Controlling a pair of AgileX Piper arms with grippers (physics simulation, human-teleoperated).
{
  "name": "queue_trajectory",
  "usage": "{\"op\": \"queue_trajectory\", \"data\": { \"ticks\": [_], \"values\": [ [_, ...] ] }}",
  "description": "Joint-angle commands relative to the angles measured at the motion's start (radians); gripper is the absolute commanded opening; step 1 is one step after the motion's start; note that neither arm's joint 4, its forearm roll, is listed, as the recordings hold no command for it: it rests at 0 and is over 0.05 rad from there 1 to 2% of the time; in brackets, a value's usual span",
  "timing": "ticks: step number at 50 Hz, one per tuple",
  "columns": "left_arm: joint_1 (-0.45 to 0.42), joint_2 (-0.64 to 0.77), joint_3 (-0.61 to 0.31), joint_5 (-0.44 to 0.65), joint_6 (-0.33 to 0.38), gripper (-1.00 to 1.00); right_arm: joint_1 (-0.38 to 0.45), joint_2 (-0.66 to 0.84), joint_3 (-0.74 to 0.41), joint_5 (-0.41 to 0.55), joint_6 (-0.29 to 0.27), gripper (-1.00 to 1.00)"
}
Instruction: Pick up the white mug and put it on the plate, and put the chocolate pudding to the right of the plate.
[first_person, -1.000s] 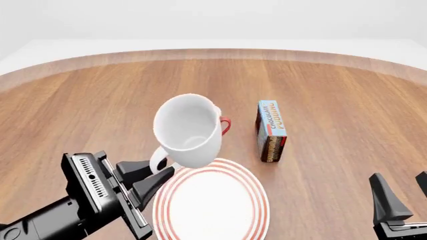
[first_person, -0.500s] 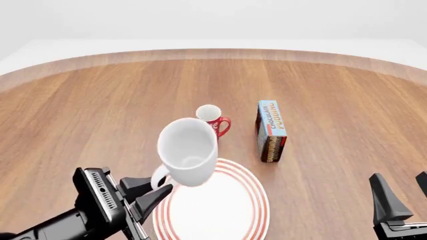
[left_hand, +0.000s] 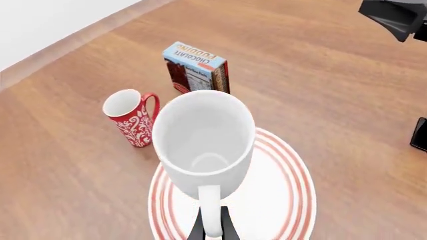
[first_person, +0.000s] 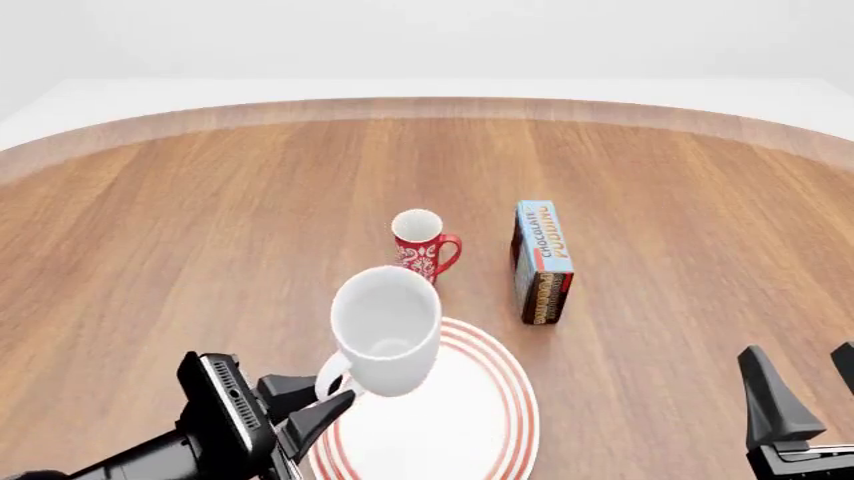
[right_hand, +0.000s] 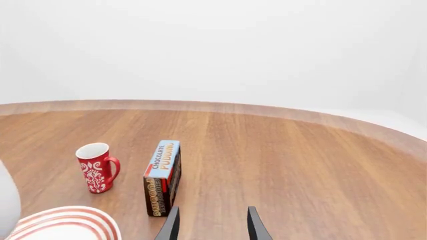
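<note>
Left claw (first_person: 327, 398) grips the white mug (first_person: 386, 330) by its handle above the plate (first_person: 467, 420); right claw (right_hand: 212, 222) is parted, empty, well to the right of the chocolate pudding (first_person: 542, 262).

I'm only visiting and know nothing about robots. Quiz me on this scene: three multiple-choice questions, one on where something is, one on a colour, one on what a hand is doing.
1. Where does the chocolate pudding stand?
A. on the plate
B. on the table beyond the plate
C. inside the red mug

2. What colour are the rings on the plate?
A. red
B. blue
C. green

3. What is the left hand doing?
A. hanging empty
B. gripping the white mug by its handle
C. pressing the box

Answers: 1 B, the box stands on bare wood near the red mug. 2 A, the rim bands are red. 3 B, the left wrist view shows the fingers closed on the handle.
</note>
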Motion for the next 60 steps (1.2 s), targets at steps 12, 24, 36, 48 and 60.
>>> {"op": "queue_trajectory", "data": {
  "ticks": [12,24,36,48,60],
  "values": [
    [-0.003,0.119,0.016,-0.100,-0.034,-1.00,0.002,-0.001,0.000,0.001,-0.001,1.00],
    [-0.012,0.218,0.015,-0.178,-0.056,-1.00,0.002,-0.005,0.000,0.004,-0.001,1.00],
    [-0.016,0.279,0.004,-0.227,-0.070,-1.00,0.002,-0.009,-0.001,0.008,-0.001,1.00],
    [-0.017,0.368,0.010,-0.301,-0.098,-1.00,0.002,-0.010,0.000,0.008,-0.001,1.00],
    [-0.016,0.443,0.014,-0.350,-0.117,-1.00,0.002,-0.009,0.000,0.008,-0.001,1.00]
  ]
}}
